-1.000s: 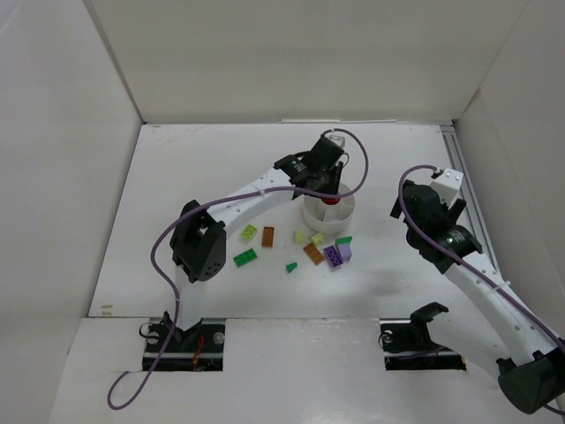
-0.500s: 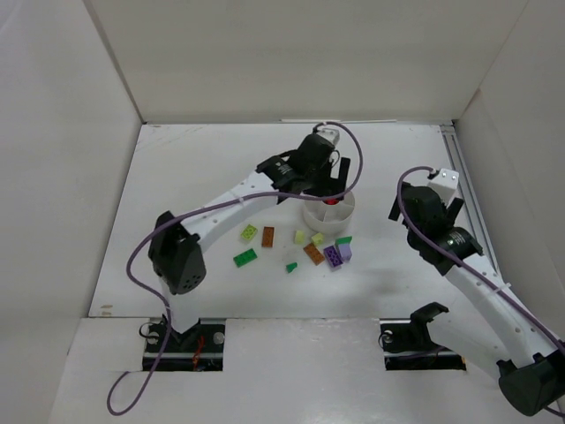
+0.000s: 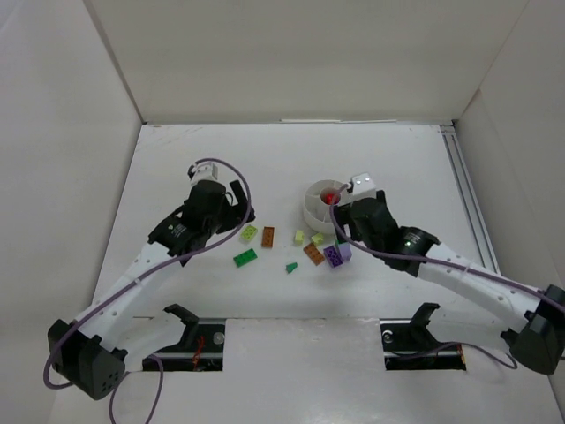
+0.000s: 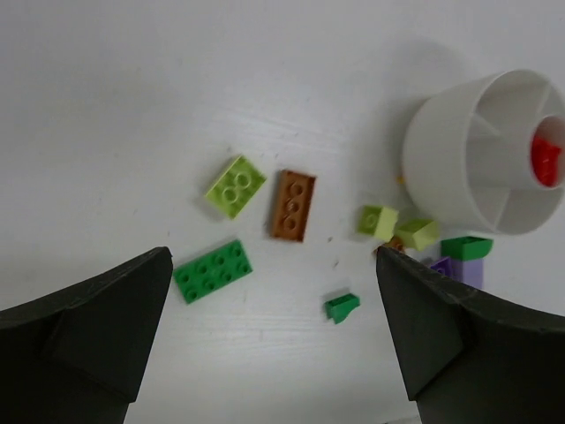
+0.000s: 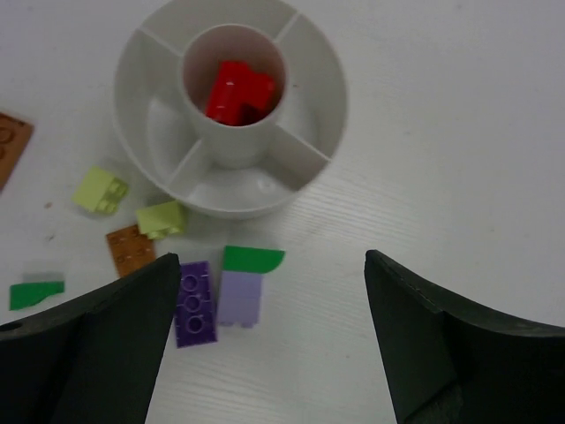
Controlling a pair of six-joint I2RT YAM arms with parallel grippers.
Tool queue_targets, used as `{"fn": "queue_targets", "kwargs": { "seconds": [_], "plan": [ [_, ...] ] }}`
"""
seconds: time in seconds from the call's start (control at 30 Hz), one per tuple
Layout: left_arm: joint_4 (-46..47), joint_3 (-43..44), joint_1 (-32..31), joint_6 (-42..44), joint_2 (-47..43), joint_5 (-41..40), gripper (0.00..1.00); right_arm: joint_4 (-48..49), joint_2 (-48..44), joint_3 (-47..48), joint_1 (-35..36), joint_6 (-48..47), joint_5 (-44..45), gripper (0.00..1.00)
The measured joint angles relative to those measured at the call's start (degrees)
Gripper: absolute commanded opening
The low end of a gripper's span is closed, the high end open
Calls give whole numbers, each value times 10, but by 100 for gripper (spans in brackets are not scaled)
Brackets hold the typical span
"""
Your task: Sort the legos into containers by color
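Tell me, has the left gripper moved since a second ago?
Yes. The left gripper was over the white tub; now it sits well left of it in the top view.

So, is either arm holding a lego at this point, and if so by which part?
Nothing is held: the left gripper and the right gripper each have jaws spread open and empty.
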Motion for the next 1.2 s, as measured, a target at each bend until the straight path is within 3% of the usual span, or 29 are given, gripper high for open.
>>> {"fn": "queue_targets", "kwargs": {
  "seconds": [0.2, 0.3, 0.63, 1.13, 1.2],
  "plan": [
    [-37, -123, 17, -59, -96, 11, 100, 48, 110, 35, 72, 21, -31, 87],
    [-47, -139, 19, -86, -131, 16, 100, 58, 176, 68, 97, 41, -40, 87],
    [-47, -151, 20, -121, -141, 31, 100, -1, 397, 231, 112, 172, -21, 73],
    [-43, -154, 20, -122, -128, 50, 100, -58, 510, 269, 112, 250, -8, 65],
    [-40, -154, 20, -122, -128, 54, 100, -58, 515, 269, 112, 251, -6, 60]
  ]
}}
